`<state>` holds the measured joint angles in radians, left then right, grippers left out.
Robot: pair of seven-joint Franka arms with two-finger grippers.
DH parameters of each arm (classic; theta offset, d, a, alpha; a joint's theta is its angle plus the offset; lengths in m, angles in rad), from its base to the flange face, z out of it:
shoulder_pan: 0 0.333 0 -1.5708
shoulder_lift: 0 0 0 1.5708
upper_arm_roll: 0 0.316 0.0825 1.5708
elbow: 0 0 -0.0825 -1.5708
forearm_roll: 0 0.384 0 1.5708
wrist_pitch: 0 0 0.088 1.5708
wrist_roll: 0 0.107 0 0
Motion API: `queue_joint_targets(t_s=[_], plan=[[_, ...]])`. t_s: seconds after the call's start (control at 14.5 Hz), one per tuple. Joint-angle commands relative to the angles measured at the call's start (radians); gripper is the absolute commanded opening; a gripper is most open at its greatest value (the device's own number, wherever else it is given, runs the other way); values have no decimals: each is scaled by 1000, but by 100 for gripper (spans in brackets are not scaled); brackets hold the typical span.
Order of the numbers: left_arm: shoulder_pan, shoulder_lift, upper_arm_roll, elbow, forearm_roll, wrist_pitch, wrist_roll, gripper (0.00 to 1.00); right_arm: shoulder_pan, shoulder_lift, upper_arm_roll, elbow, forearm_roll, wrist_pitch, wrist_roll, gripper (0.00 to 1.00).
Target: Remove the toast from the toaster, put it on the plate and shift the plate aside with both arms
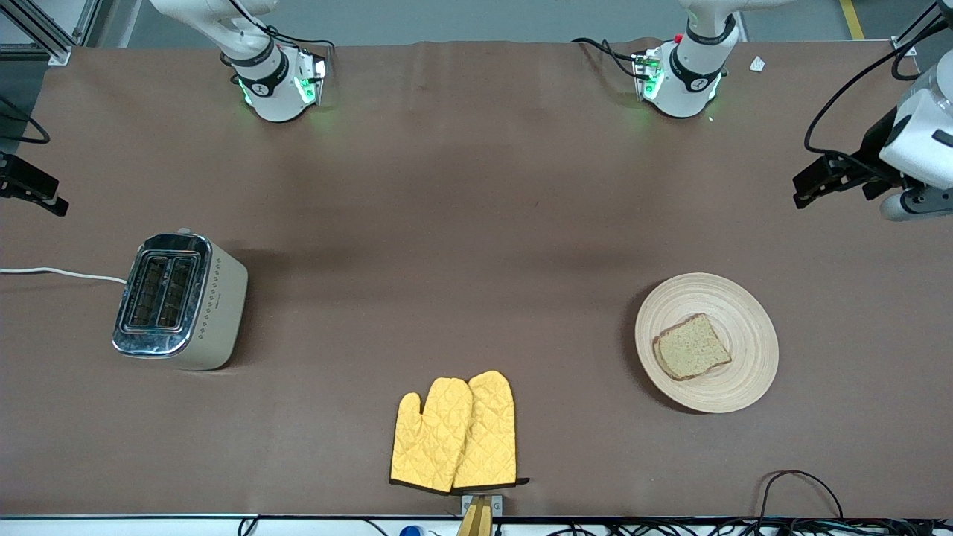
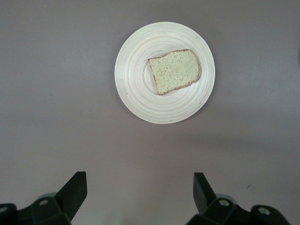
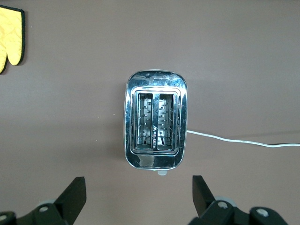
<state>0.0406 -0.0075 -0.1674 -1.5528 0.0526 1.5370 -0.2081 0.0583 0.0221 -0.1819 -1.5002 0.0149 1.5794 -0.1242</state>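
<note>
1. Pale wood with ring grain is what I am looking down on: the round shallow wooden plate (image 2: pixel 140 101) is lying toward my left arm's end of the table, and the squarish speckled tan slice of toast (image 2: pixel 174 71) is resting flat on it, at about two o'clock from the plate's centre in my left wrist view.
2. My left gripper (image 2: pixel 140 194) is hovering over bare table near the plate, its fingers spread wide and holding nothing.
3. My right gripper (image 3: pixel 139 197) is hanging over the boxy chrome-topped cream toaster (image 3: pixel 155 124), also wide apart and empty; both slots are showing no bread.
4. I am judging the plate stiff, light and smooth, so it may slide; its thin raised rim looks like the place to pinch.
5. I am judging the toast light, crumbly and loose, so tilting the plate could tip it off.
6. Yellow quilted oven mitts (image 1: pixel 456 432) are lying between toaster and plate, nearer the front camera.
</note>
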Motion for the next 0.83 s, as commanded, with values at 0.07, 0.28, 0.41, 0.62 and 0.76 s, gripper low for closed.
queue_joint_targets(t_s=[0.07,0.28,0.41,0.62,0.76], plan=[[-1,-66,3,-55,-2,-12,47,100,3,-8,2,-11,-3,-4,9,100],[-2,-71,2,-53,-2,-54,134,100,2,-8,2,-11,-1,-15,12,100],[2,-71,3,-44,-2,-60,179,100,2,-8,2,-11,0,-19,35,100],[-13,-49,-12,-20,-4,-66,165,100,-2,-8,1,-11,23,-39,75,100],[-11,-28,-26,17,-11,-74,164,100,-2,-8,1,-11,23,-38,66,100]])
